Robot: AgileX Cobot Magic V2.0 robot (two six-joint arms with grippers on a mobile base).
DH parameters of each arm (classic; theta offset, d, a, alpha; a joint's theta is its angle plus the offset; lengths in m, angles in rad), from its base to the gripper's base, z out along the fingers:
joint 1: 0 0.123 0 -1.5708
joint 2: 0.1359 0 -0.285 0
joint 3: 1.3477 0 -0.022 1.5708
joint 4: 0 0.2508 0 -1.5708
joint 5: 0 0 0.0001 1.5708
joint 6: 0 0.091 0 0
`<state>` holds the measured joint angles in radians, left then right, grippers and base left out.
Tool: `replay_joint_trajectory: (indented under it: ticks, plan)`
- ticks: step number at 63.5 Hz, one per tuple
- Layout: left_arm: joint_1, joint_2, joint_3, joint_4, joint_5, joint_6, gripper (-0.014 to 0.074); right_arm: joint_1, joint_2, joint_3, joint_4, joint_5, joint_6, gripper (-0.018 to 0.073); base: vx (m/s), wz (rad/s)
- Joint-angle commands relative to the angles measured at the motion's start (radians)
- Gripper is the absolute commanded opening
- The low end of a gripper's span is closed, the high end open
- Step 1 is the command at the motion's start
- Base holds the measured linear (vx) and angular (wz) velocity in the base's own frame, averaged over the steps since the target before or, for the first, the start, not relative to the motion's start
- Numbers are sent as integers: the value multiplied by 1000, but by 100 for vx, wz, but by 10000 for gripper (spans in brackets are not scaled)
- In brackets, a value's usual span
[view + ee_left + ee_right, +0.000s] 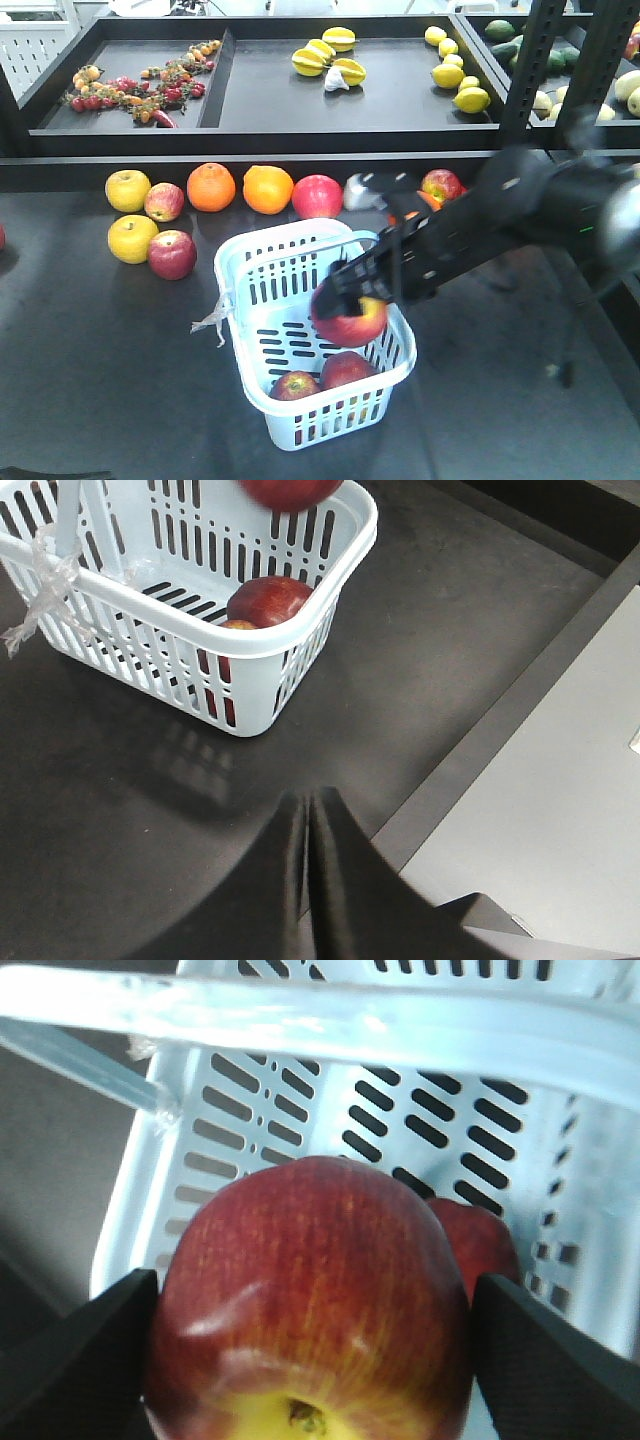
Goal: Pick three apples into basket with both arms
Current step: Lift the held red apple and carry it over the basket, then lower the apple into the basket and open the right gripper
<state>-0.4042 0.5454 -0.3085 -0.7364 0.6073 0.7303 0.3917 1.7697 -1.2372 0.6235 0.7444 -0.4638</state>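
The pale blue basket (pixel 262 262) sits on the dark bench (pixel 90 380), and everything here is placed from it. The right gripper (pixel 352 300) hangs over the basket's right rim, its black fingers pinching a dark red apple (pixel 349 322) on both sides; the right wrist view shows that apple (pixel 310 1300) filling the frame, yellow around its stem dimple, with a black finger (pixel 75 1360) pressed against each flank and the slotted basket wall (pixel 420 1130) behind it. Two more apples already lie inside the basket at its near end: one toward the corner (pixel 296 385) and one just beside it (pixel 347 368), touching or nearly so. From the left wrist view, the basket (pixel 290 650) stands ahead of the left gripper (pixel 306 815), well apart from it, and that gripper's fingers are pressed together with nothing between them (only a thin seam shows). A scrap of clear plastic (pixel 212 320) dangles from the basket's left side. Beyond the basket, along the back edge of the bench, sits a row of loose fruit including two oranges (pixel 211 187) and a yellow fruit (pixel 127 190), with further red apples among them.
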Motion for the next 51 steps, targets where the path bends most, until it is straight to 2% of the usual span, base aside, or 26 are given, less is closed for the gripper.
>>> replay_joint_trajectory:
  ticks: [1,8,23,28,32,41,51]
  plan:
    - [-4,5,-26,-33,-45,-9,-7,19,-11,-24,38,-82,-6,163,0,0]
    - [-4,5,-26,-33,-45,-9,-7,19,17,-24,63,-85,-42,277,0,0]
    - [-4,5,-26,-33,-45,-9,-7,19,23,-24,68,-88,-72,638,0,0]
    - [-4,5,-26,-33,-45,-9,-7,19,23,-24,68,-87,-72,702,0,0]
    - [-4,5,-26,-33,-45,-9,-7,19,23,-24,68,-85,-72,728,0,0]
    - [-4,5,-26,-33,-45,-9,-7,19,22,-24,68,-85,-73,720,0,0]
    - [-4,5,-26,-33,-45,-9,-7,19,2,-24,66,-46,-73,662,0,0]
